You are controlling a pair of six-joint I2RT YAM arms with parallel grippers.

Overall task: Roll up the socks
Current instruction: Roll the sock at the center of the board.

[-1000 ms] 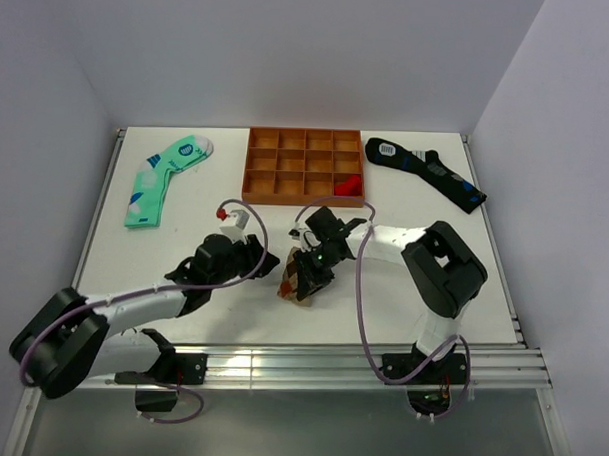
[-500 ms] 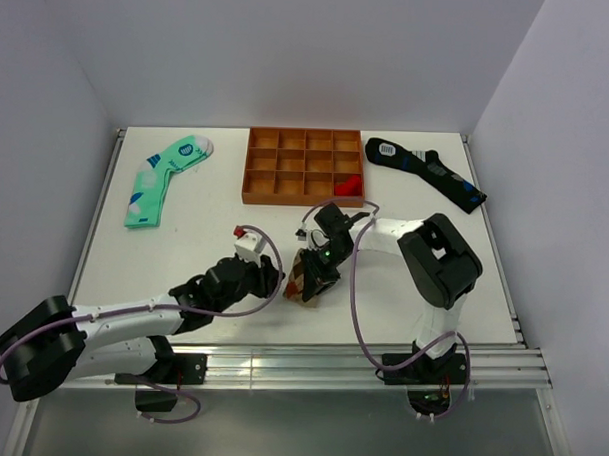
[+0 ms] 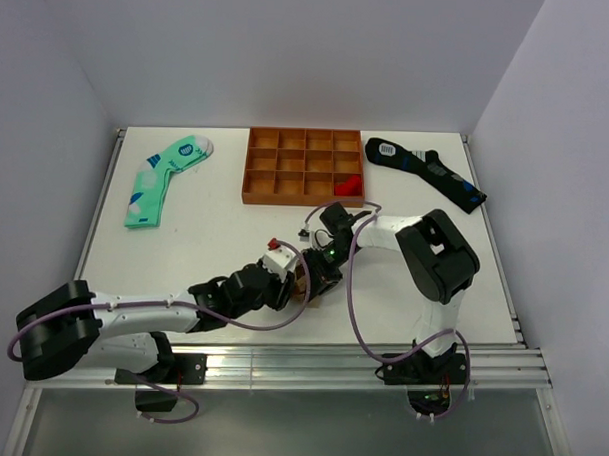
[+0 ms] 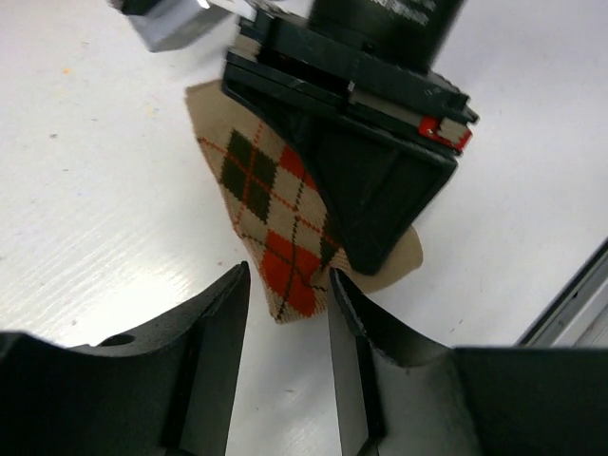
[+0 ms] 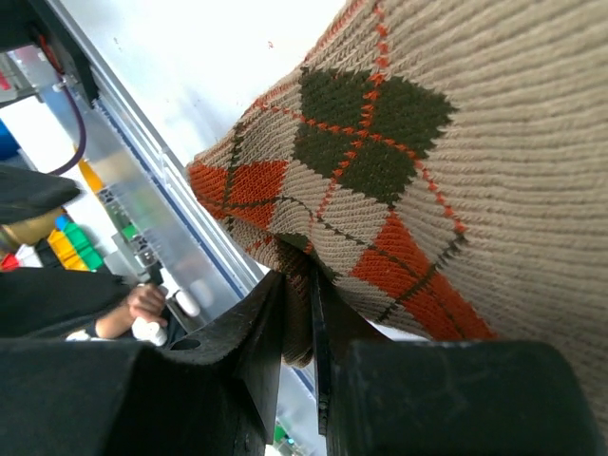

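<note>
The right end effector is closed to a thin slit on a fold of the tan argyle sock. The knit bunches where it enters the pinch, so the hold on that 1 edge looks firm. The left end effector is partly open and holds nothing. Its 2 fingers stand either side of the sock's near tip, which lies just between them with no clear touch on either pad. The sock is held up off the white bench near the middle, in front of the 2 arm bases, and the 2 wrists hide most of it in the top view. The step in hand is probably the left arm's grasp on the free end, so the roll can start against the right arm's hold. To do it well, the left fingers should reach a little farther over the tip before closing, so they catch every layer and not just 1 ply. The right pinch should act as the anchor, and the turn should be tight and even. The 2 end effectors are very close together, so a clash of fingers is the main risk. Farther out lie an orange compartment tray, a mint-green sock and a black sock, all well apart from the work.
</note>
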